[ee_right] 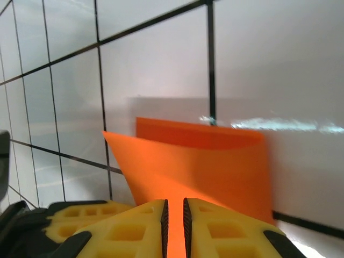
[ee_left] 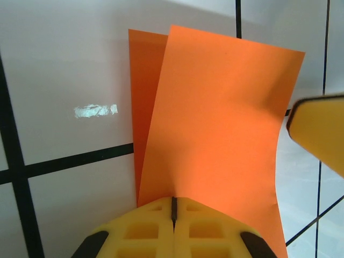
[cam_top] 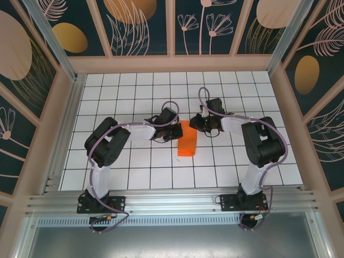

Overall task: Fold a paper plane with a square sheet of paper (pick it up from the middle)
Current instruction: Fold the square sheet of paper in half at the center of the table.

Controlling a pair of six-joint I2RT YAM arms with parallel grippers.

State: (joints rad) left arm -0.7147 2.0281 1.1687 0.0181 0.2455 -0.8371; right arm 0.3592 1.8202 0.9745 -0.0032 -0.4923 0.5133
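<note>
Starting at the left of the top view, we are finding the left gripper low over the table, near its middle and just left of the sheet. In its wrist view the left gripper is fully closed, its yellow fingers meeting along a thin dark seam. The near edge of the sheet is running into that seam, so we are recording this gripper as pinching the sheet.

At the centre, the sheet is lying folded in two layers. The upper layer is lifting and curving away from the tiles. The darker lower layer is showing as a strip along its left side and is lying flat on the table.

To the right, the right gripper is sitting at the far end of the sheet, facing the left one. One of its yellow fingers is hanging just beside the sheet's right edge. In the right wrist view the right gripper is standing narrow, and orange is showing through the slim slit between its fingers. The sheet is reaching right up to them. We cannot tell whether this gripper is actually gripping it.
</note>
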